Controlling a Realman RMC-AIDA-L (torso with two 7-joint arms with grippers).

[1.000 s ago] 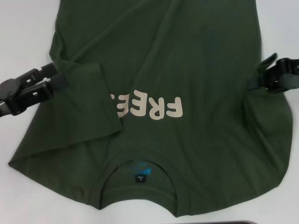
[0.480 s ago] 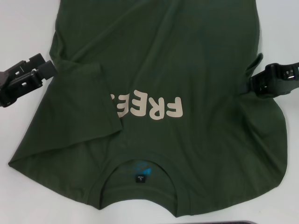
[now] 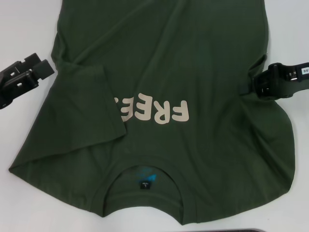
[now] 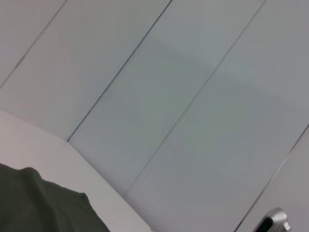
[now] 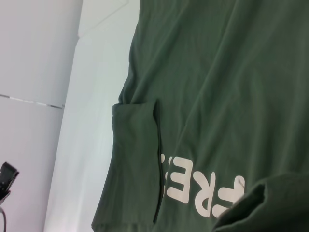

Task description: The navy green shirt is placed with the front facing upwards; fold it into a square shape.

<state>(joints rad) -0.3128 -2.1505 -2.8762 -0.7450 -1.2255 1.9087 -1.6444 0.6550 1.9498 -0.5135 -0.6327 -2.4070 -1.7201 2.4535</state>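
While right gripper (image 3: 258, 86) pinches navy green shirt (image 3: 193, 58) edge, left gripper (image 3: 36, 66) off cloth.

You have bare table (image 3: 24, 29) at the frame's upper left and upper right; the navy green shirt (image 3: 193, 58) fills the middle.

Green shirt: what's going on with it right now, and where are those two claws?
Left gripper open, just off shirt's left edge. Right gripper at right edge. Navy green shirt face up, left sleeve folded over the lettering. Nothing in the way.
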